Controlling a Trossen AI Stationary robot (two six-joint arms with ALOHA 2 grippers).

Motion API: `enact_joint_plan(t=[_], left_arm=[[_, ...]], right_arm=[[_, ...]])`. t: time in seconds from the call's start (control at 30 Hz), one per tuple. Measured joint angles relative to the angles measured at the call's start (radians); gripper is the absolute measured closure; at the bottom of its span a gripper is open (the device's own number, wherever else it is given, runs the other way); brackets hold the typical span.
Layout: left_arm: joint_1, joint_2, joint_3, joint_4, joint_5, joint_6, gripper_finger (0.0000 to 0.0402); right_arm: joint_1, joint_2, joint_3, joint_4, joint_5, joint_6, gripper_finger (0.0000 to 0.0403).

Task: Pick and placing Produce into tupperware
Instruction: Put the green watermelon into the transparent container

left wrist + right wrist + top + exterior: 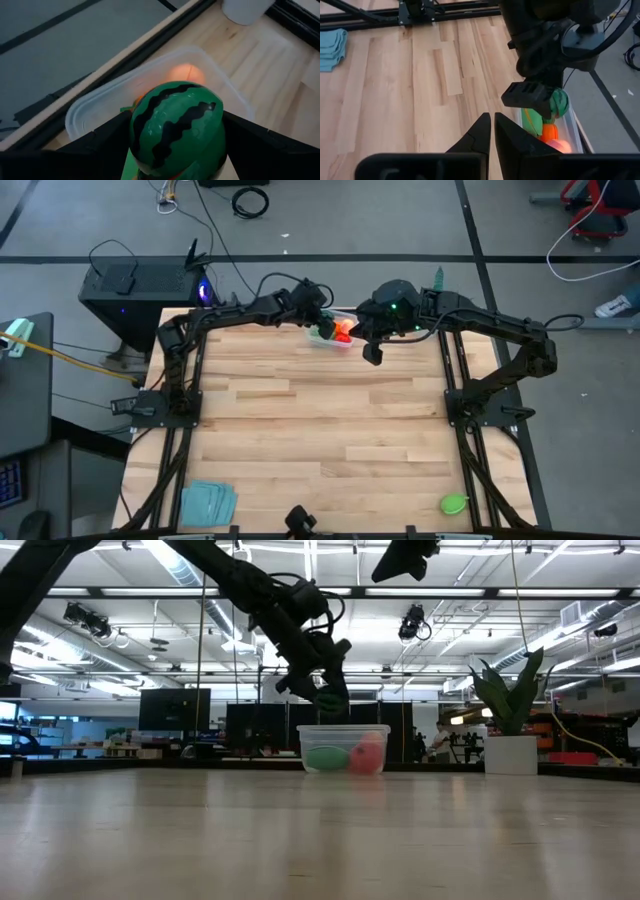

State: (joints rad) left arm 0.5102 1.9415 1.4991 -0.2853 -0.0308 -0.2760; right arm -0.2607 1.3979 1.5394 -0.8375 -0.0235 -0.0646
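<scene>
My left gripper hangs over the clear tupperware at the table's far edge, shut on a striped green toy watermelon. The low view shows the left gripper just above the tupperware, which holds a green piece and a red one. An orange piece also lies inside. A lime-green piece rests on the table near its near right corner. My right gripper is shut and empty, raised just right of the tupperware. My left gripper pinches the toy watermelon by its two opposite sides, one dark finger on each flank. It comes from above, slanting down toward the right. The watermelon is lifted clear, held above the open tupperware.
A spiky plant in a white pot stands at the far edge, right of the tupperware. A teal folded cloth lies at the near left corner. Bare wood fills the table's middle. Both arms crowd together over the far edge.
</scene>
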Motion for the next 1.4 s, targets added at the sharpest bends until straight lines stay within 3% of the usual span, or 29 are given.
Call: enact_joint_plan(t=[0.33, 0.67, 0.97, 1.4], left_arm=[[0.003, 0.037, 0.0, -0.024, -0.007, -0.001, 0.0113], [0.001, 0.058, 0.0, -0.024, -0.018, -0.024, 0.0113], [0.001, 0.057, 0.0, -0.031, -0.018, -0.026, 0.0113], [0.001, 0.056, 0.0, -0.042, -0.018, -0.027, 0.0113]], right_arm=[[-0.006, 0.001, 0.0, 0.012, 0.008, 0.023, 0.0371], [-0.044, 0.011, 0.0, 0.007, 0.131, 0.069, 0.0371], [-0.064, 0.082, 0.0, -0.006, 0.127, 0.064, 0.0371], [-0.065, 0.073, 0.0, 0.0, 0.127, 0.062, 0.0371]])
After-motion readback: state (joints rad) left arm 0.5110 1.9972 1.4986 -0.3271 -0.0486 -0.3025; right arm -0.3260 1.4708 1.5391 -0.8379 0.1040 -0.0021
